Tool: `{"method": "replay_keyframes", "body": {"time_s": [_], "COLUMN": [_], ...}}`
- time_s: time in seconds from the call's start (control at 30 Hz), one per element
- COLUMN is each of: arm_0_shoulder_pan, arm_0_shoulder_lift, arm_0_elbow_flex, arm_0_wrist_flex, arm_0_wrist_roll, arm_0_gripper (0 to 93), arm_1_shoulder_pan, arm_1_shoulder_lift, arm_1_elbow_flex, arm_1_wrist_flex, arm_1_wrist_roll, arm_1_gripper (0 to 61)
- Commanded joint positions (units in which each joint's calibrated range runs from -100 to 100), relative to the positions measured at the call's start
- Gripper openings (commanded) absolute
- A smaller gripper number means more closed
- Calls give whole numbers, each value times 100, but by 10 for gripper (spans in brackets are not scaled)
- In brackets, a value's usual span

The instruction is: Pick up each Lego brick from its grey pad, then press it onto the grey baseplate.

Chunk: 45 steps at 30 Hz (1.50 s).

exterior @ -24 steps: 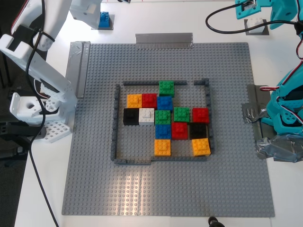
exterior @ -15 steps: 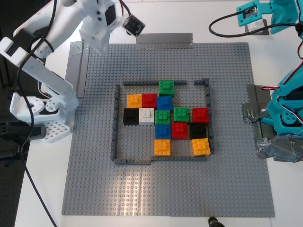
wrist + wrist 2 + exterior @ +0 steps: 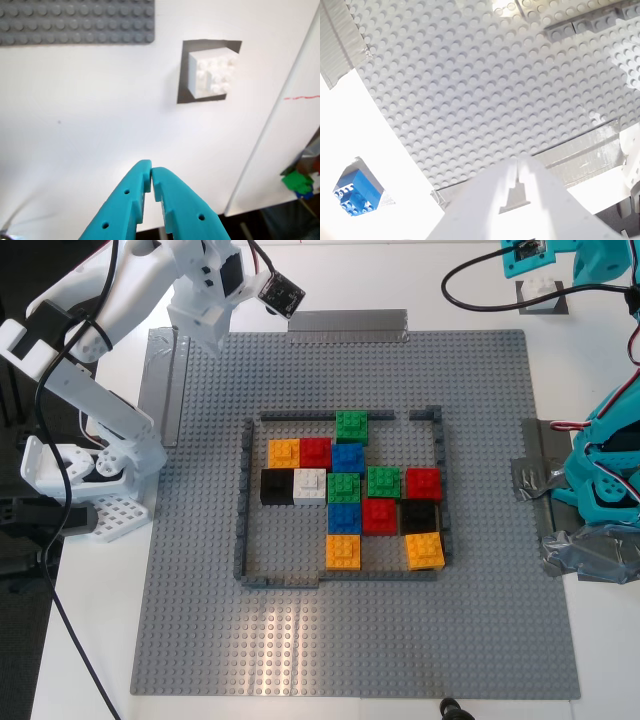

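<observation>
The white brick (image 3: pixel 212 74) sits on its grey pad (image 3: pixel 182 75) beside a corner of the grey baseplate (image 3: pixel 75 22). My first gripper (image 3: pixel 151 172), teal, is shut and empty, off to one side of the brick. In the exterior view the white brick (image 3: pixel 541 285) is at the far right, just below the teal gripper (image 3: pixel 524 254). My second gripper (image 3: pixel 516 167), white, is shut and empty over the baseplate's (image 3: pixel 495 100) taped corner, with the blue brick (image 3: pixel 355 192) off to the side. In the exterior view this gripper (image 3: pixel 208 328) hides the blue brick.
Several coloured bricks (image 3: pixel 345 485) fill the dark-grey frame (image 3: pixel 243 500) on the baseplate (image 3: pixel 300 660). Silver tape strips (image 3: pixel 347 325) (image 3: pixel 165 385) lie at its far edge and far left edge. The arm bases (image 3: pixel 70 480) (image 3: pixel 605 470) flank the plate.
The white arm shifted a little from beside the blue brick's pad to the baseplate's far left corner, then held still. The teal arm drew back a little, uncovering the white brick.
</observation>
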Motion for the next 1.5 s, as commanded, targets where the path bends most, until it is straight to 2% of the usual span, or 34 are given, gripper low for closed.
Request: {"method": "replay_keyframes", "body": {"time_s": [0.0, 0.37, 0.5, 0.7, 0.8, 0.9, 1.03, 1.17, 1.3, 1.47], "arm_0_shoulder_pan": [7, 341, 479, 268, 43, -65, -51, 138, 254, 239], "arm_0_shoulder_lift": [-200, -191, -123, -123, -105, -80, 453, 1191, 1740, 2169], "arm_0_elbow_flex": [-286, -331, -719, -1008, -1098, -1017, -1116, -1387, -1929, -2408], "arm_0_wrist_flex": [5, -60, -60, -69, -69, -69, -77, -443, -752, -703], "arm_0_wrist_roll": [1, 41, 45, 211, 412, 260, 31, -47, 60, 226], "arm_0_gripper": [0, 0, 0, 0, 0, 0, 19, 116, 129, 129], "arm_1_shoulder_pan": [-22, -661, -980, -1459, -1691, -1901, -2097, -2206, -2242, -2213], "arm_1_shoulder_lift": [-231, 378, 962, 1674, 2284, 2910, 3486, 3803, 4189, 4584], "arm_1_elbow_flex": [-627, -2198, -3137, -3905, -4681, -5440, -5954, -6162, -6523, -6731], "arm_1_wrist_flex": [-17, 56, 178, -107, 145, 365, 422, 194, 64, -26], "arm_1_wrist_roll": [68, 400, 469, 732, 669, 561, 503, 410, 303, 312], "arm_1_gripper": [2, 2, 2, 2, 2, 6, 138, 204, 240, 244]}}
